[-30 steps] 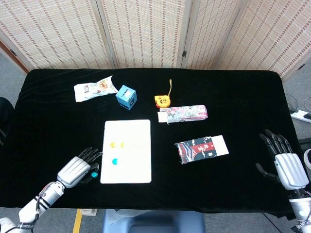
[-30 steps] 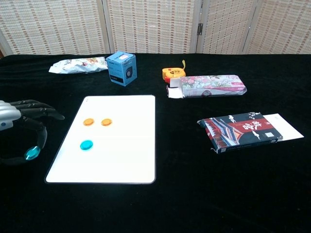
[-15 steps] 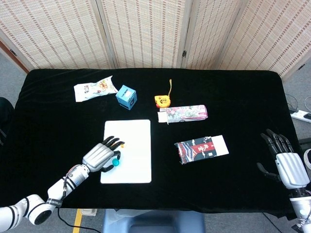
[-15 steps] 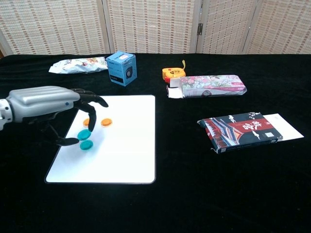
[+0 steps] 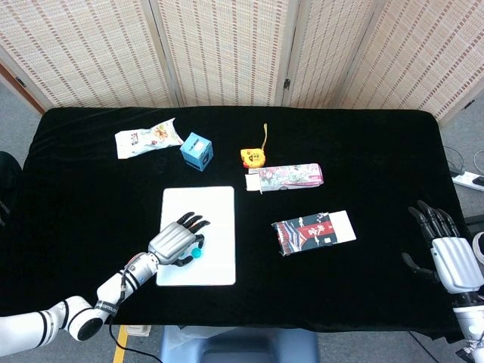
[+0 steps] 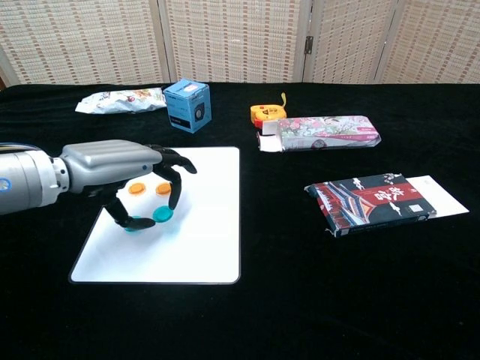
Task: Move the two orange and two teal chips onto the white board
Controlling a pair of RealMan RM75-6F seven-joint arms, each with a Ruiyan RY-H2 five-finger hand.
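Observation:
The white board (image 6: 202,225) (image 5: 215,227) lies on the black table left of centre. My left hand (image 6: 127,176) (image 5: 178,240) hovers low over its left half and pinches a teal chip (image 6: 162,215) (image 5: 197,253) between thumb and a finger. A second teal chip (image 6: 132,224) lies on the board, partly under the thumb. Two orange chips (image 6: 136,189) (image 6: 162,189) lie on the board beneath the fingers; the head view hides them. My right hand (image 5: 446,253) rests open, fingers spread, at the table's right edge.
Behind the board are a snack bag (image 5: 146,139), a blue box (image 5: 197,150) and a yellow tape measure (image 5: 252,156). A floral box (image 5: 287,177) and a dark patterned packet (image 5: 314,231) lie right of the board.
My left hand has carried the teal chip rightward from beside the board's left edge to over the board, past the first teal chip. The right hand stayed still.

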